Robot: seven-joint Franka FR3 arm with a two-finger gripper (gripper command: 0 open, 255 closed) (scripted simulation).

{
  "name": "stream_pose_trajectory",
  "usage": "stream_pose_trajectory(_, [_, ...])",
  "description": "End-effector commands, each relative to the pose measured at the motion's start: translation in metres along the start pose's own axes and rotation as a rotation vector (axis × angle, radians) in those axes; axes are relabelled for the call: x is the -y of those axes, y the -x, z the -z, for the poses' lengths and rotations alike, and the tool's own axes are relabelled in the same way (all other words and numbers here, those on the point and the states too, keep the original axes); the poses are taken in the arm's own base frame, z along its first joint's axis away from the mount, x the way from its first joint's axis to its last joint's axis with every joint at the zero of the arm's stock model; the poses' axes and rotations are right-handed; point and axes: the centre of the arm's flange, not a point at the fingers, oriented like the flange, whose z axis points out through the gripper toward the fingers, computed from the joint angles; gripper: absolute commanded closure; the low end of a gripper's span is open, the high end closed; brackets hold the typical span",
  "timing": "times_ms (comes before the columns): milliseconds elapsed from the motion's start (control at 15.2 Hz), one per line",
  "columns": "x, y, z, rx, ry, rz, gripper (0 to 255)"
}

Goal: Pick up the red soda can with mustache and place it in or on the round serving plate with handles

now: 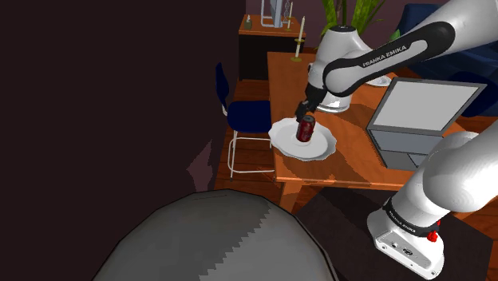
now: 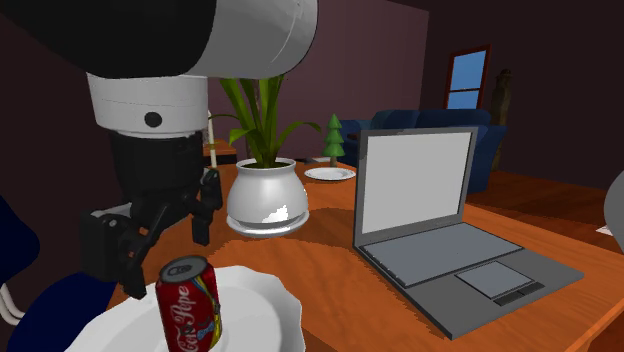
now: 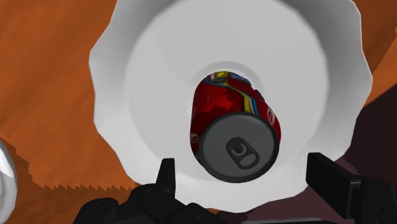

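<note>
The red soda can [image 1: 306, 128] stands upright on the white scalloped plate [image 1: 319, 150] near the wooden table's edge. My black gripper [image 1: 306, 109] hangs just above the can, open. From the second exterior view the can [image 2: 190, 303] rests on the plate [image 2: 262, 312] with the gripper [image 2: 152, 240] above and behind it, its fingers spread. Looking down from the wrist, the can's silver top [image 3: 236, 147] lies between the two fingers of the gripper [image 3: 247, 181], and neither finger touches it; the plate [image 3: 146, 83] surrounds the can.
An open grey laptop [image 1: 423, 112] sits on the table [image 1: 351, 172] beside the plate. A white plant pot [image 2: 262, 197] stands behind the plate. A blue chair [image 1: 243, 116] is at the table's side. A large grey rounded shape [image 1: 215, 239] lies in the foreground.
</note>
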Motion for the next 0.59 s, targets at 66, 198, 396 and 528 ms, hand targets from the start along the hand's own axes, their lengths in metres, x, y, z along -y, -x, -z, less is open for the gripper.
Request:
stream_pose_trajectory(66, [0.001, 0.0, 0.034, 0.002, 0.0, 0.0, 0])
stream_pose_trajectory(198, [0.001, 0.0, 0.034, 0.002, 0.0, 0.0, 0])
stream_pose_trajectory(396, [0.001, 0.0, 0.034, 0.002, 0.0, 0.0, 0])
stream_pose_trajectory(528, [0.001, 0.0, 0.034, 0.002, 0.0, 0.0, 0])
